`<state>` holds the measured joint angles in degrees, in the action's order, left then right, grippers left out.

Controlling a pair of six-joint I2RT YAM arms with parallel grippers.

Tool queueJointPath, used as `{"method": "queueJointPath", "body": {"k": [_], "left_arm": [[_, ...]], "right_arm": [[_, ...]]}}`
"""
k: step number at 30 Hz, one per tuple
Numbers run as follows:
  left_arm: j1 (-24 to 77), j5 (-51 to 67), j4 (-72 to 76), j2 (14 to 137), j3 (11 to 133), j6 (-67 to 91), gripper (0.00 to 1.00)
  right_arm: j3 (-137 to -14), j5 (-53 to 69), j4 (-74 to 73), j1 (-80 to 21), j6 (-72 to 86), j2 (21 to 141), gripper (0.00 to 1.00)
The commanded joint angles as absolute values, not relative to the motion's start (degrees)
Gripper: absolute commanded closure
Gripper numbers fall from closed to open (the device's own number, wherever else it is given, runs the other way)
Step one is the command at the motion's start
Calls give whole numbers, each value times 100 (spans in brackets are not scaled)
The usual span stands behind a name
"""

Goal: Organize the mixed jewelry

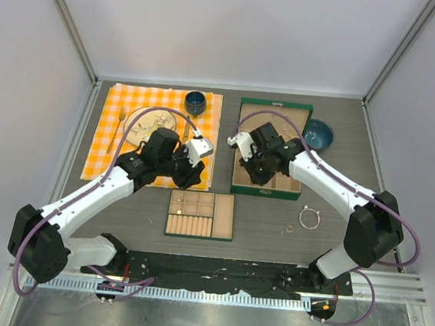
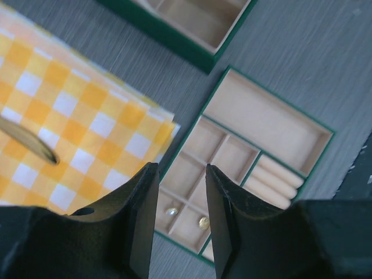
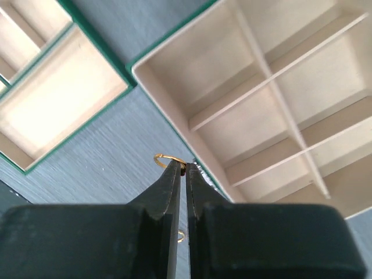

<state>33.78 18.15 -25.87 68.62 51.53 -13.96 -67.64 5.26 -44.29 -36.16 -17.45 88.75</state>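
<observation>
Right gripper (image 3: pixel 185 171) pinches a gold ring (image 3: pixel 164 157) at frame centre, jaws nearly closed; left gripper (image 2: pixel 181 216) hangs half-open, empty, above the compartment tray (image 2: pixel 273 125).

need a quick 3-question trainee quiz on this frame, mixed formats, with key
1. True or false: the left gripper is clamped on a stud.
2. The right gripper pinches: A) a gold ring B) a watch C) a necklace.
3. In the left wrist view, how many small pieces lie in the small tray?
Key: 1 false; 2 A; 3 two.
</observation>
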Motion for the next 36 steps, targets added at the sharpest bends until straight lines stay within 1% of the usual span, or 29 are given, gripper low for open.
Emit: {"method": "queueJointPath", "body": {"k": [1,7,15,21,27,36], "left_arm": [[3393,3021,-1690,6960,5501,-652,58],[3393,3304,-503,7312,5651,421,58],[3401,3471,306,7795,5994,1203,55],[3419,3437,606,8287,6100,1388,55],[3437,3182,948,8490,6056,1494,55],[3445,3234,1125,8736,6170,1678,56]], "right_arm": [[-7679,729,-4640,-3455,-1767,8833,99],[-8383,940,-4711,-3419,-1679,9131,99],[-8999,1089,-4711,-3410,-1433,9369,99],[-9123,1125,-4711,-3410,-1310,9404,99],[-9132,1178,-4702,-3410,-1222,9343,99],[-9062,1195,-4676,-3410,-1195,9334,99]]}}
